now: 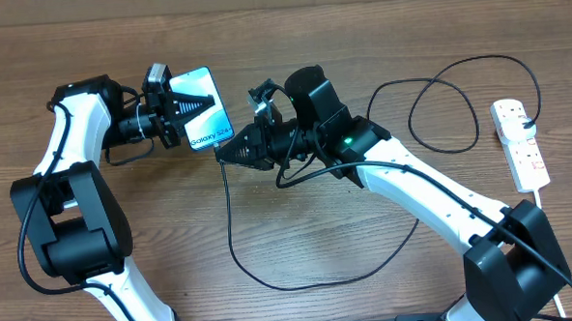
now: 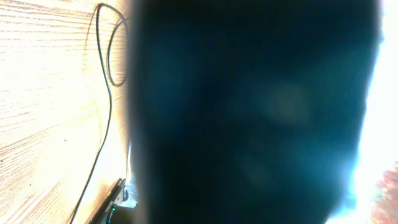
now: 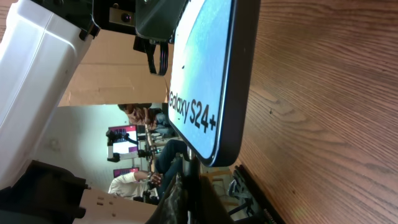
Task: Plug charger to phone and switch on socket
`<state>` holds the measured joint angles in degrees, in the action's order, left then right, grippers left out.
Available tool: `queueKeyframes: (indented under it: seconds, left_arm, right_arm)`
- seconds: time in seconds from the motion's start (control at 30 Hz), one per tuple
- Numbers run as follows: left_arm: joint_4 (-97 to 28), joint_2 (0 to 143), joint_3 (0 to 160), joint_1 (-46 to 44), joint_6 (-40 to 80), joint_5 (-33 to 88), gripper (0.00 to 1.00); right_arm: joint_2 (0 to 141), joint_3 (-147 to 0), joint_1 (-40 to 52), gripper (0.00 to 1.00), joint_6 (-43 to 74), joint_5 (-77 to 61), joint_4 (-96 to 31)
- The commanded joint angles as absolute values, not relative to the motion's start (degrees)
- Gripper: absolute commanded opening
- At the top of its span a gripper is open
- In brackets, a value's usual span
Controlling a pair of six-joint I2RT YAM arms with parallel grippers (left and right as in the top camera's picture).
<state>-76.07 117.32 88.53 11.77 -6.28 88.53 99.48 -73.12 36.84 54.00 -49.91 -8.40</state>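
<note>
The phone (image 1: 212, 125), light blue with "Galaxy S24+" text, is held tilted above the table by my left gripper (image 1: 195, 104), which is shut on it. In the left wrist view the phone (image 2: 249, 112) fills most of the frame as a dark blur. My right gripper (image 1: 226, 153) is shut on the connector tip of the charger (image 1: 234, 250), right at the phone's lower edge. The right wrist view shows the phone (image 3: 205, 74) with its screen in view and its bottom edge above my fingers (image 3: 189, 202). The socket (image 1: 519, 143) lies at the far right.
The black cable loops across the table in front of the right arm and makes a second loop (image 1: 443, 110) towards the socket. It also shows in the left wrist view (image 2: 107, 93). The socket's white cord (image 1: 551, 255) runs to the front right edge.
</note>
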Motion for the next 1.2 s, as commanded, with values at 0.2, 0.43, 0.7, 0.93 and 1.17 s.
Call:
queueKeyframes:
  seconds: [0.2,0.43,0.7,0.93,1.17]
  left_arm:
    - [-76.5,116.5,88.6,11.6,-5.9,90.6,0.04]
    - [-76.5,116.5,88.6,11.6,-5.9,90.6,0.04]
    - [-76.5,116.5,88.6,11.6,-6.0,90.6,0.04]
    - [-76.5,116.5,88.6,11.6,-7.1,90.6,0.04]
    - [-76.5,116.5,88.6,11.6,-7.7,90.6,0.04]
  right_arm:
    - [98.7,-74.1,36.8,0.04,55.5,-46.1,-6.6]
    - [98.7,-74.1,38.1,0.04,56.2,-44.7,-5.2]
    - [98.8,-74.1,38.2,0.04,56.1,-45.1,-5.2]
    - [98.8,-74.1,38.1,0.04,53.6,-46.9,-5.2]
    - [98.8,-74.1,36.1,0.04,47.9,-51.3,-8.0]
